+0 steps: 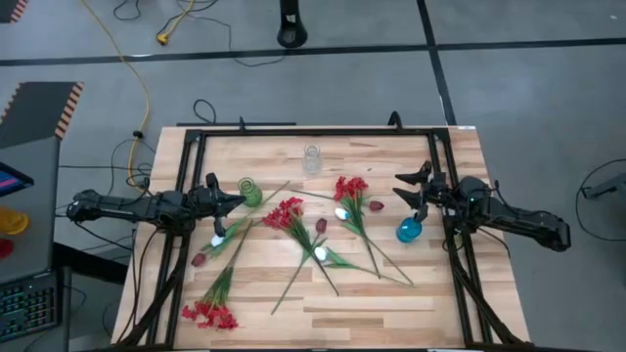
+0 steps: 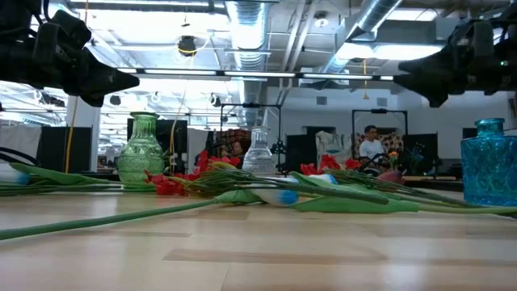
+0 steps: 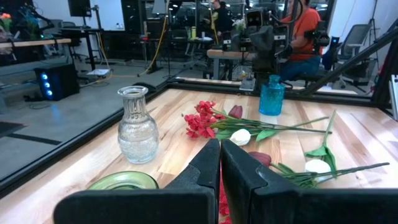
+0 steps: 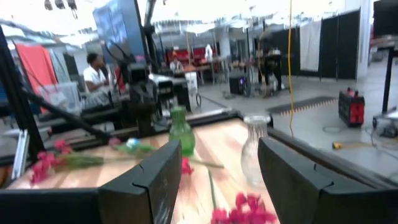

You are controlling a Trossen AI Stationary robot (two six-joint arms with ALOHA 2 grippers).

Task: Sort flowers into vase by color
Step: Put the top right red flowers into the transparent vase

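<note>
From above, flowers (image 1: 318, 235) lie strewn between the grippers, none in a vase. At table level both arms hang high. Left gripper (image 3: 220, 163): fingers pressed together, empty. Right gripper (image 4: 211, 168): part open, blue vase just below. Sorting seems unstarted; next, descend onto a stem.

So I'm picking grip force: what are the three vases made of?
All look like glass. The clear vase is see-through with ribbed sides; the green vase and blue vase are tinted, translucent and patterned. Moulded plastic can't be ruled out.
</note>
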